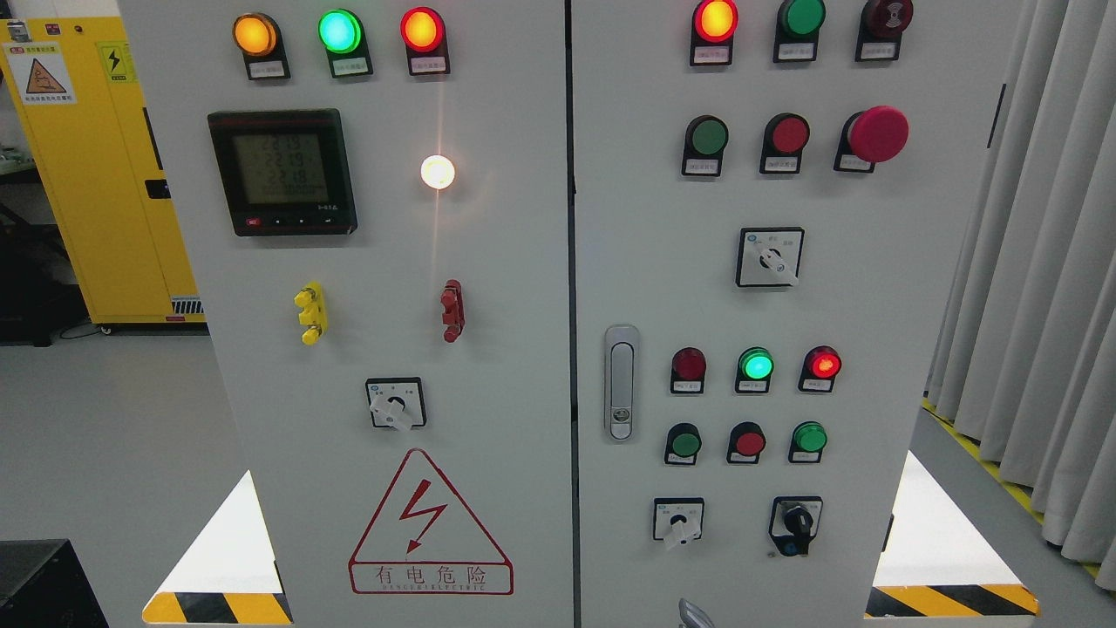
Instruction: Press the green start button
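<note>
Fingers: no robot hand shows anywhere, so I cannot tell if the fingers are spread or curled. A small grey shape (695, 613) pokes up at the bottom edge; I cannot tell what it is.
Task thing: several green round buttons sit on the right door of the tall grey metal cabinet (872, 305). One dark green round push button (707, 137) is in the upper row, beside a flat red round button (790, 134). Another dark green round button (685, 442) is in the lower row.
How far along: nothing touches any button. I think the press is not yet done and the reach is left to do.
Hard to see: the little white labels (703, 166) under the buttons are too small to read, so which green one means start is unclear. The screen numbers on the black square meter (282, 171) are blurry.
</note>
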Robot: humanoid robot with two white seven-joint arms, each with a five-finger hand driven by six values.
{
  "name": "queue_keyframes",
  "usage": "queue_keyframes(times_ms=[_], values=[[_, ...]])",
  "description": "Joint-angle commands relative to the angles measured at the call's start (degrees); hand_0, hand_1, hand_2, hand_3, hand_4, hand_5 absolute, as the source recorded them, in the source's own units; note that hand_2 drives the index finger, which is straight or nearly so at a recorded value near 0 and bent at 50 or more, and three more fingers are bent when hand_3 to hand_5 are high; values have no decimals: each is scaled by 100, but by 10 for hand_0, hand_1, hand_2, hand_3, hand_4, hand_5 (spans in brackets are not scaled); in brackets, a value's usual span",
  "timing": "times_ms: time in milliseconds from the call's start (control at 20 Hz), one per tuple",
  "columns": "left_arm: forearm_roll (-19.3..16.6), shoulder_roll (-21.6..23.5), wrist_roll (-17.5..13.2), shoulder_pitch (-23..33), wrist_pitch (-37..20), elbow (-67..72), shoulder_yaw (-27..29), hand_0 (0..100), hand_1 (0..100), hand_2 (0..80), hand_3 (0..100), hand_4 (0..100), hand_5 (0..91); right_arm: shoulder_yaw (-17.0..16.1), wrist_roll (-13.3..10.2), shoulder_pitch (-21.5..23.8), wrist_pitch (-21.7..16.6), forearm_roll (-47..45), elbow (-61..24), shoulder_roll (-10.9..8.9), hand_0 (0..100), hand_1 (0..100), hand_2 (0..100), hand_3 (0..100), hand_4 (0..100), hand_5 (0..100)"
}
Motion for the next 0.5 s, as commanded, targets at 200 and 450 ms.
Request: queue_keyframes(times_ms=[200,450], values=[[0,0,2,7,-3,2,0,120,556,0,0,0,0,-6,-8,-7,-1,0,0,-1,557,697,0,113,205,174],[0,0,2,-1,-3,2,0,120,556,0,0,0,0,-68,-113,-42,25,430,-61,25,460,818,0,565,703,771]])
